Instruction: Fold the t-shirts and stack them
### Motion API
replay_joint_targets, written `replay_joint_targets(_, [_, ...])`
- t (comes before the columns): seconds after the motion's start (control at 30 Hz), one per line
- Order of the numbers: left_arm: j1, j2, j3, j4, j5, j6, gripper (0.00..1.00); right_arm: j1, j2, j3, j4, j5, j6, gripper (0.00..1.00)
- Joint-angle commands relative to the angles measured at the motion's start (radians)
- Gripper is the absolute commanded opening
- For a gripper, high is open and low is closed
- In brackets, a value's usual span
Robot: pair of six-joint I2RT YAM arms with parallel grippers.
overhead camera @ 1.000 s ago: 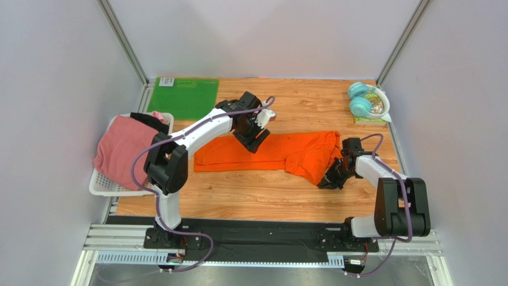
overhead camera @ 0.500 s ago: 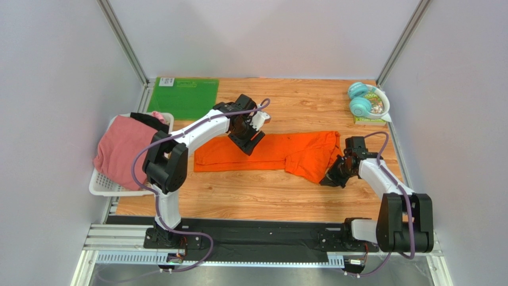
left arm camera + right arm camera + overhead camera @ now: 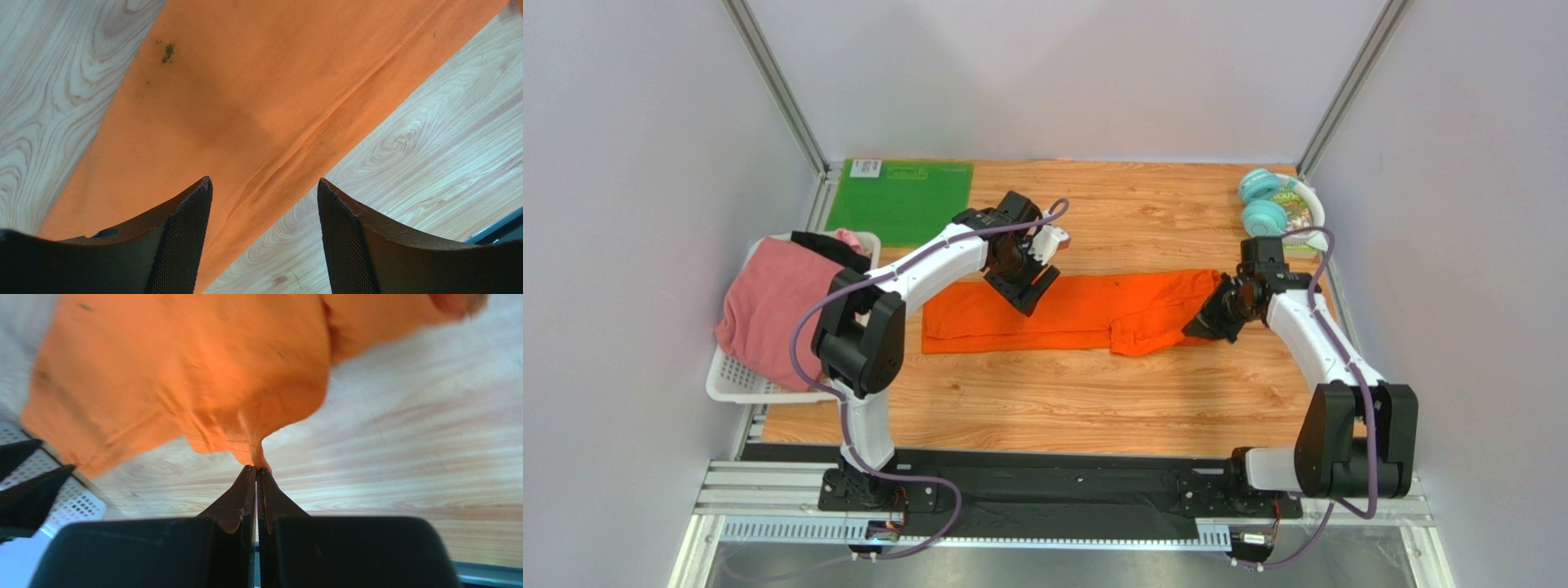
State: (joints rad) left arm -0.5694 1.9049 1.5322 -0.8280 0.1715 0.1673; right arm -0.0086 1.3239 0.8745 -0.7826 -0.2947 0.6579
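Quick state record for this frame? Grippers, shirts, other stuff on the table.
left gripper: open, above orange t-shirt, nothing held
right gripper: shut on orange t-shirt's right edge
orange t-shirt: laid out long on table
pink t-shirt: draped over white basket
black t-shirt: at basket's far edge
other: green mat, teal headphones

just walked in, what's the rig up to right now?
Both arms are working the orange t-shirt, which lies spread lengthwise on the wooden table. The right gripper is shut on a pinch of cloth at the shirt's right end. The left gripper is open over the shirt's left half, holding nothing. The pink t-shirt and the black t-shirt lie bunched in the white basket at the table's left edge.
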Motion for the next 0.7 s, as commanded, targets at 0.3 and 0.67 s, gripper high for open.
replay_joint_targets(0.3, [0.000,-0.072,-0.015,0.012,-0.017,0.029,0.70,0.004,0.271,0.342,0.013,-0.023,-0.003,0.02])
replay_joint_targets(0.67, [-0.001,-0.078,-0.012,0.006,0.008,0.021,0.70,0.045,0.627,0.579,0.026,-0.057,-0.007,0.08])
